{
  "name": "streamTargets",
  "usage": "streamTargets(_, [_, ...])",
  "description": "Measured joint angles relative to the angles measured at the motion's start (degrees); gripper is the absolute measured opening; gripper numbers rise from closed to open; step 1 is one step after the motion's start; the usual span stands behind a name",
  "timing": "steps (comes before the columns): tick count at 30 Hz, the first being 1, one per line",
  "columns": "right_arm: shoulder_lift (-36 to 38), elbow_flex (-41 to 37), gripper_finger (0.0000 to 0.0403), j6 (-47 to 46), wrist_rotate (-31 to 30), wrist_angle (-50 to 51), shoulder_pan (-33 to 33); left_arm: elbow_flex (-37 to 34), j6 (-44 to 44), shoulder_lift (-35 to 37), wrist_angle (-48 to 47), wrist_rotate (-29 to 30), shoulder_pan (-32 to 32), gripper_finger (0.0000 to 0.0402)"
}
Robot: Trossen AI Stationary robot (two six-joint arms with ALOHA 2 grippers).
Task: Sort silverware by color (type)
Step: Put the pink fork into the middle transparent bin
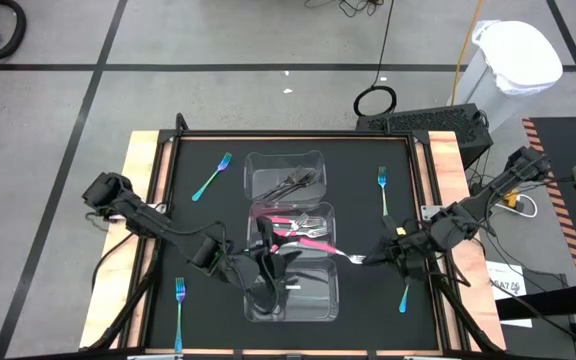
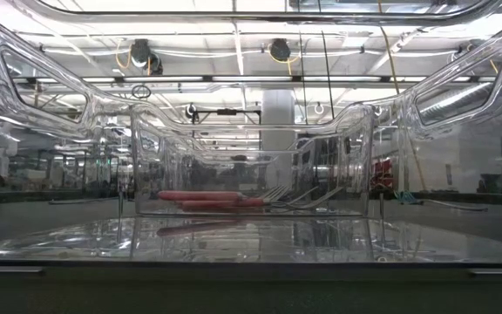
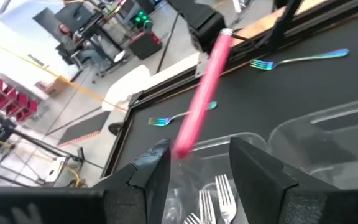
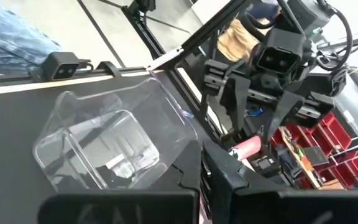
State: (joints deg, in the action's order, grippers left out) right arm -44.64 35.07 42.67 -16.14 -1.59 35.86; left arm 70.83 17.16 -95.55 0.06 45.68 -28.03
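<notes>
- Out beyond my left arm's outer side, two teal forks lie on the black mat point(image 1: 168, 215): teal fork one point(image 1: 211, 177) up past the elbow, teal fork two point(image 1: 179, 300) back behind the gripper.
- Left gripper point(image 3: 199, 155) now: hovering over the row of clear tubs with its fingers spread apart. The tip of a pink handle sits in the gap, and I see space on both sides.
- Directly under that gripper's fingers is the middle tub point(image 1: 320, 212), with pink forks point(image 1: 303, 226) lying inside.
- Ahead of it, the far tub point(image 1: 250, 160) holds the dark grey forks point(image 1: 298, 180). Behind it is the near tub point(image 1: 333, 300).
- The held pink fork point(image 3: 202, 87) spans the gap between my two grippers, handle aimed at the left one.
- Right gripper point(image 1: 370, 259) is clamped tight on that fork's tine end.
- Past the right gripper lie teal fork three point(image 1: 383, 190) in front of it and teal fork four point(image 1: 405, 297) just behind it.
</notes>
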Motion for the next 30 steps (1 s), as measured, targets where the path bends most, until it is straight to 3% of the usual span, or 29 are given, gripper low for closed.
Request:
streamTargets(4, [0.0,0.0,0.0001,-1.3,0.6,-0.1,0.0,0.0,1.9,0.0,0.8,0.0,-0.8,0.0167])
streamTargets(11, [0.0,0.0,0.0001,-2.3,8.9,-2.3,0.0,0.0,3.1,0.0,1.1,-1.0,-0.8,0.0167])
streamTargets(30, [0.0,0.0,0.0001,-3.0,8.8,-3.9,0.0,0.0,9.3,-2.0,9.8,-5.5,0.8,0.0161])
